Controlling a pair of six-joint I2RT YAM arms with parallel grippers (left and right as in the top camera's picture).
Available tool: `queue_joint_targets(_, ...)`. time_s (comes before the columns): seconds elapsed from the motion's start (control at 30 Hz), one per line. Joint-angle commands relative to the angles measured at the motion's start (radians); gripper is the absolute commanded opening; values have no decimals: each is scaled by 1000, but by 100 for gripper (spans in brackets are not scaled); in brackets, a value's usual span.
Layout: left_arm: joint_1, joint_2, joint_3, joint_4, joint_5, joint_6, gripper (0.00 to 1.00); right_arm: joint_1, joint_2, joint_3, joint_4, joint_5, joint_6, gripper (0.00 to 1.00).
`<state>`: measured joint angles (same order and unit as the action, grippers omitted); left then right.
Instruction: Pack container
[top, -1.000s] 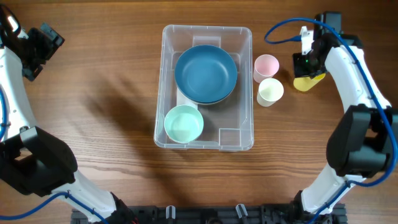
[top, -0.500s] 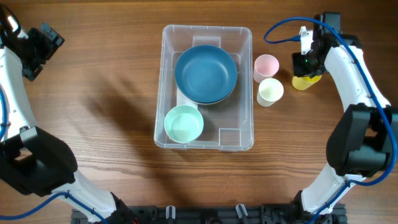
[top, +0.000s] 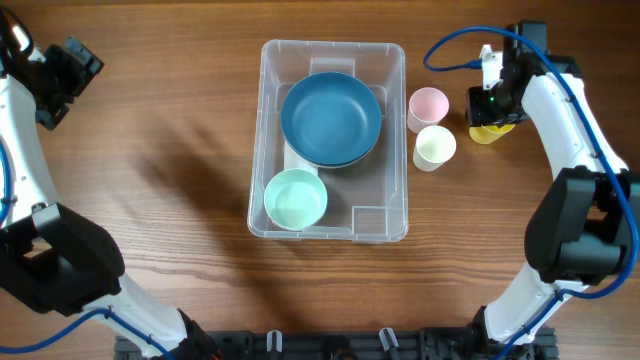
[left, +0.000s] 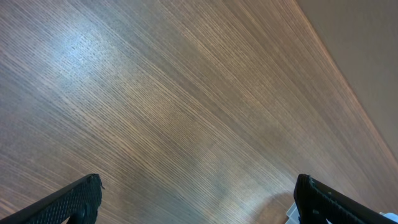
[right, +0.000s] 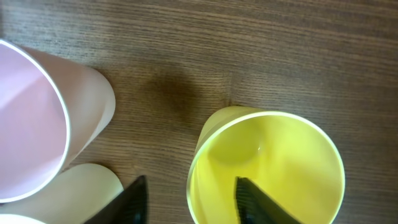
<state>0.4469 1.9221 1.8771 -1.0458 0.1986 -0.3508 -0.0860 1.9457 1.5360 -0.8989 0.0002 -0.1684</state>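
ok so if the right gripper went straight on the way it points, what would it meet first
Probably the yellow cup: the right gripper straddles its rim, one finger over the inside, though depth is unclear.

Container (top: 257, 150) is set mid-worktop (top: 160, 150). Inside it, a large bowl (top: 331, 118) is placed in the far half, and a small bowl (top: 295, 198) is seated in the near-left corner. Just right of the container two cups are stood close together — far cup (top: 429, 104), near cup (top: 435, 146). A third cup (top: 487, 135) is found further right, its rim straddled by the right pincer (right: 189, 199) — one finger inside, one outside.
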Motion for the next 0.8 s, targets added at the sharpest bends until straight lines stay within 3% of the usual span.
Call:
queue_joint_targets(0.0,2,-28,19,2,-3,-9,100,1,14,-35,7,-17,10,41)
queue_joint_targets(0.07,2,-28,19,2,-3,-9,100,1,14,-54,17,-17,11,32)
queue_joint_targets(0.27,2,-28,19,2,-3,-9,100,1,14,-55,33,-16,10,30)
queue_joint_targets(0.47,2,-28,19,2,-3,-8,100,1,14,-55,50,-16,11,11)
queue_joint_targets(0.6,2,-28,19,2,-3,-9,100,1,14,-55,48,-16,11,5)
queue_joint_targets(0.77,2,-28,19,2,-3,-9,100,1,14,-55,47,-16,11,4)
